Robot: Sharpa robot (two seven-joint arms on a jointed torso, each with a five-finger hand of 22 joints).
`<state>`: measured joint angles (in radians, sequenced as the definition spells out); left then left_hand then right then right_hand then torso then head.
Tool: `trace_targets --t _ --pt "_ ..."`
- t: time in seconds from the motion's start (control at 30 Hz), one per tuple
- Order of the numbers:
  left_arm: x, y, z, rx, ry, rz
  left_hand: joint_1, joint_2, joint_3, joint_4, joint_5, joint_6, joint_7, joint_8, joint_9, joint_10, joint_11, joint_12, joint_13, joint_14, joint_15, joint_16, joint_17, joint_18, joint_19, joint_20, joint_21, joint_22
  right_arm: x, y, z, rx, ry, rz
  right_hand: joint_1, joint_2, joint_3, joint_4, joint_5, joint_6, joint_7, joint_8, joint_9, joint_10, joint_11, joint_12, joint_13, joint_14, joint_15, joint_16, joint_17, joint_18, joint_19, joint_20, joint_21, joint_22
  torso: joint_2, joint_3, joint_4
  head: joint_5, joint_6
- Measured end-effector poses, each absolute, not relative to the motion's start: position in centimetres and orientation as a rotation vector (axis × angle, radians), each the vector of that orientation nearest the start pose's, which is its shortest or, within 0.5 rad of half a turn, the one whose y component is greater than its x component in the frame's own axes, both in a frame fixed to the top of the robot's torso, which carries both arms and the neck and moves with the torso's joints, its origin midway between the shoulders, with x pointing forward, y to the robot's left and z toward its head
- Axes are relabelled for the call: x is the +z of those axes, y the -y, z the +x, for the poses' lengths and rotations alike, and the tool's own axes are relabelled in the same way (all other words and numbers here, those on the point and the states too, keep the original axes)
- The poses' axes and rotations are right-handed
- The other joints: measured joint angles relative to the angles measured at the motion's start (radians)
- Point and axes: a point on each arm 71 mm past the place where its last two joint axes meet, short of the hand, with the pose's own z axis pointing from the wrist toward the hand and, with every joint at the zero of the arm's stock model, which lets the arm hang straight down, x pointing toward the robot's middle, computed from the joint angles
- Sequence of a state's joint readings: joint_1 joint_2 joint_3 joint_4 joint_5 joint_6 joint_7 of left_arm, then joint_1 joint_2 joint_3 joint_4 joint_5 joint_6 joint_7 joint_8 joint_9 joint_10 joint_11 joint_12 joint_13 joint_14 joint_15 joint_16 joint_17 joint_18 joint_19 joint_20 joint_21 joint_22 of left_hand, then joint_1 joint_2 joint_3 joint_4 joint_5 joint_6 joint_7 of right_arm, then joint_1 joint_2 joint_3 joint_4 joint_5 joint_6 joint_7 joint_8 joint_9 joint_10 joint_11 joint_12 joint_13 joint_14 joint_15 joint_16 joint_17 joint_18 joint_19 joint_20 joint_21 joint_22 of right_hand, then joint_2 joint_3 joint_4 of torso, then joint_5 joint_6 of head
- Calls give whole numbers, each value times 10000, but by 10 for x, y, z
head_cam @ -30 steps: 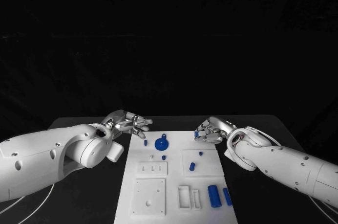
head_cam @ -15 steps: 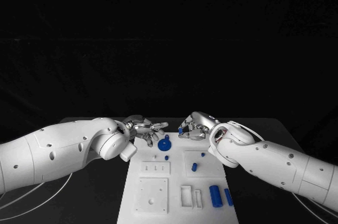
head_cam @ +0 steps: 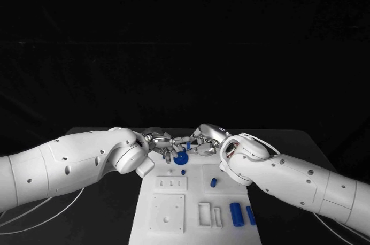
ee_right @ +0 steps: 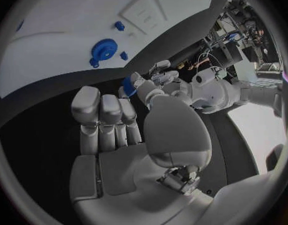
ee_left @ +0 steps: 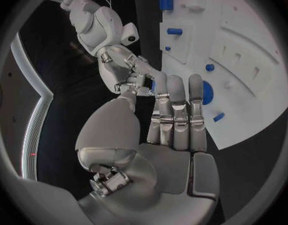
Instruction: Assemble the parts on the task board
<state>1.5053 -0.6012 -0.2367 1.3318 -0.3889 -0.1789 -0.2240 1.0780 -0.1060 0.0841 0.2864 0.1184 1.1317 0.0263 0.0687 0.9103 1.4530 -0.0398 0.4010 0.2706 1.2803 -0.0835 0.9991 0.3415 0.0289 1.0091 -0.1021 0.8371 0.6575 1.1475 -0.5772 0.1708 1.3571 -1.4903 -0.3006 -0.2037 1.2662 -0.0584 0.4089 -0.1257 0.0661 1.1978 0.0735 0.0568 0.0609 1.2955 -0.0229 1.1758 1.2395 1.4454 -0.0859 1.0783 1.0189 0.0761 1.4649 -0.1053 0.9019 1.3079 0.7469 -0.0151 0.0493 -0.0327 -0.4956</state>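
Now, hands: left hand (head_cam: 160,142) and right hand (head_cam: 207,139) are met above the task board (head_cam: 174,213), probably for a handover.
Part: a small blue part (ee_right: 129,83) is pinched between the fingers of the right hand.
Disc: the blue disc (head_cam: 180,159) is left on the board's far end, just below them.

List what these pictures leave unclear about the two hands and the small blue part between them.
- Blue part, head view: a speck between the fingers; its shape is too small to tell, and so is which hand grips it.
- Left hand, left wrist view: its own fingers hide the contact.
- Right hand, right wrist view: the part peeks out behind its fingertips, mostly covered.
- Task board, head view: both hands hide its far end; the round blue part is partly covered.
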Motion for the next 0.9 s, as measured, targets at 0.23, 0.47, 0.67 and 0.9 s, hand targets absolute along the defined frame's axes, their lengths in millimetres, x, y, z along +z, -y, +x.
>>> trace_targets --t 0.23,0.47,0.67,0.9 --pt "-136 -140 540 -9391 -20313 -6219 -32 -32 28 28 -35 -154 57 2 -313 -132 61 -68 -61 -137 68 0 -158 7 -53 54 -146 23 -144 113 523 7219 -15668 -401 1 -1 0 0 1 0 0 1 1 1 1 0 -1 -1 1 0 0 0 0 0 0 -1 6 11 2 44 -6" --pt "-136 -140 540 -8909 -20409 -5941 106 0 11 11 -34 -205 110 10 -653 -168 96 -68 -121 -137 68 69 -230 8 -53 54 -223 84 -145 111 522 7185 -15765 -440 15 -16 0 0 1 0 0 2 1 1 2 0 -1 -1 1 0 -1 0 0 0 0 -1 5 15 2 50 -27" --pt "-137 -140 540 -8556 -20481 -5792 233 127 -56 -56 -35 -207 110 2 -788 -169 97 -68 -146 -137 68 69 -251 9 -53 54 -223 118 -144 108 520 7231 -15791 -494 -26 -58 -1 1 -1 0 0 10 1 2 3 0 -2 -1 2 0 -1 0 0 0 0 -2 5 15 -1 43 -28" --pt "-138 -141 540 -8308 -20513 -5721 299 193 -97 -97 -35 -207 111 2 -774 -168 97 -110 -156 -137 68 69 -274 10 -53 55 -270 145 -143 105 518 7312 -15802 -569 -51 -83 -2 1 56 9 7 42 7 -6 -5 -1 11 -1 3 0 -2 0 0 0 0 -2 3 12 -3 23 -28"
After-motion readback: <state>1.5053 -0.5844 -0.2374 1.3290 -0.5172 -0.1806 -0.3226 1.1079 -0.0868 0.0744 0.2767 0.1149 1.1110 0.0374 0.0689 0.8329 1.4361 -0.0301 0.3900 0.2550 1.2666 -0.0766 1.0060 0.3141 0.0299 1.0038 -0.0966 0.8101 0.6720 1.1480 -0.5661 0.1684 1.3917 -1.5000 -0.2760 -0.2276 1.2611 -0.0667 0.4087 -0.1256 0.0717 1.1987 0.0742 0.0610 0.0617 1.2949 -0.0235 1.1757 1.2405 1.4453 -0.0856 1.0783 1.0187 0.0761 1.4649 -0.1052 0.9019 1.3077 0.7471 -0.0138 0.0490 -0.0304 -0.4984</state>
